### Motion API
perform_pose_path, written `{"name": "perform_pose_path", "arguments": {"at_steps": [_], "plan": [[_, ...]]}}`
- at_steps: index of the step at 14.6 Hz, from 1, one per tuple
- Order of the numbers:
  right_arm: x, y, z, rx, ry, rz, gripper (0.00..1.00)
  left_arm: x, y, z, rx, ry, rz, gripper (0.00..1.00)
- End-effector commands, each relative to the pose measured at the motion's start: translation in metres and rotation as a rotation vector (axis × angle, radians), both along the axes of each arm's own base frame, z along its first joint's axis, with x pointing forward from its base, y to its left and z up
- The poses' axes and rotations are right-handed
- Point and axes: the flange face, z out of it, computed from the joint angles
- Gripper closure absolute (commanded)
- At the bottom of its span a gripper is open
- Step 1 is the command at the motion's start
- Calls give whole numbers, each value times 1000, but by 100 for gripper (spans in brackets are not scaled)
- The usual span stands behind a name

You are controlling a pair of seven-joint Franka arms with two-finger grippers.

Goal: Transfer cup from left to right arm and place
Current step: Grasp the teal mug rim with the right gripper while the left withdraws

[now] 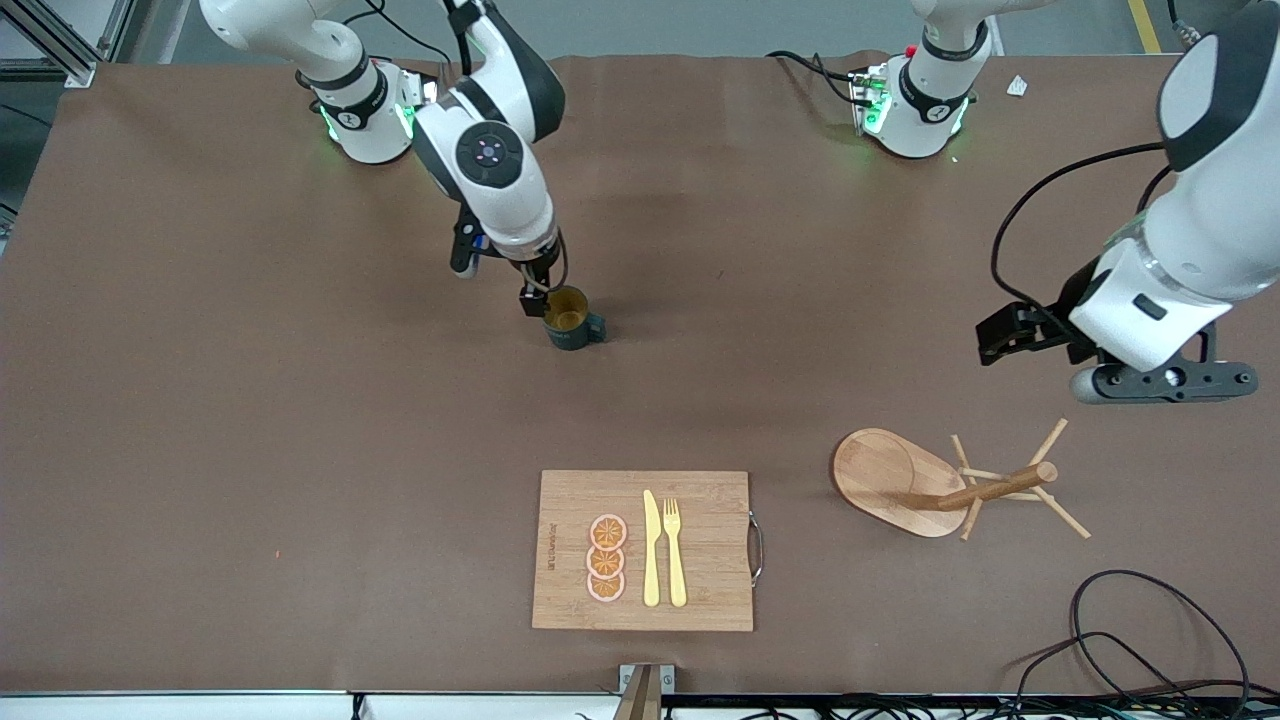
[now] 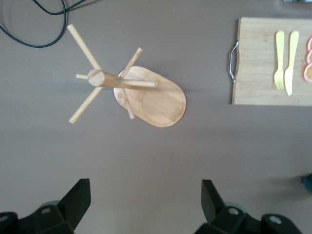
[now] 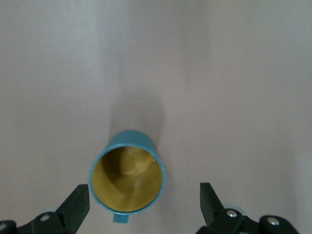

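Centre of the front view, slightly above the middle: cup (image 1: 572,320), upright on the brown table (image 1: 250,400), small loop handle pointing toward the left arm's end. Right gripper (image 1: 535,296) still above the cup's rim, fingers spread wide and holding nothing; in the right wrist view the cup (image 3: 127,178) sits off centre between the dark fingers (image 3: 75,204), closer to one. At the right edge of the front view: left gripper (image 1: 1165,382), raised above the table near the wooden mug tree (image 1: 960,485), fingers likewise spread and empty, moving.

Likely risk: a finger clipping the rim or handle on any move, tipping or skidding the light cup.

Cup: dark teal, smooth outside, glossy mustard-yellow inside. Table covering matte and smooth. Lower centre: bamboo cutting board (image 1: 700,600) with metal handle, yellow knife (image 1: 651,548) and fork (image 1: 675,550), three orange slices (image 1: 606,558).
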Motion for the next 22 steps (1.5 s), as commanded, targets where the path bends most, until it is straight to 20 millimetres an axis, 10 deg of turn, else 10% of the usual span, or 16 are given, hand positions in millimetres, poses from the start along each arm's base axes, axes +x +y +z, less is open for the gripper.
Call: {"name": "perform_pose_path", "arguments": {"at_steps": [1,6,12,14,22], "plan": [[-13,17,-39,-16,12,-21,0,-14,36,16,23,16,-79,0],[-18,23,-60,-23,9,-11,3,-21,53,30,4,3,-122,0],[-15,22,-59,-15,1,-2,99,-35,80,50,28,-11,-48,0],[-14,21,-59,-10,-1,46,100,-39,102,48,15,7,-24,0],[2,-17,-37,58,-22,571,100,-42,89,52,-7,7,47,0]]}}
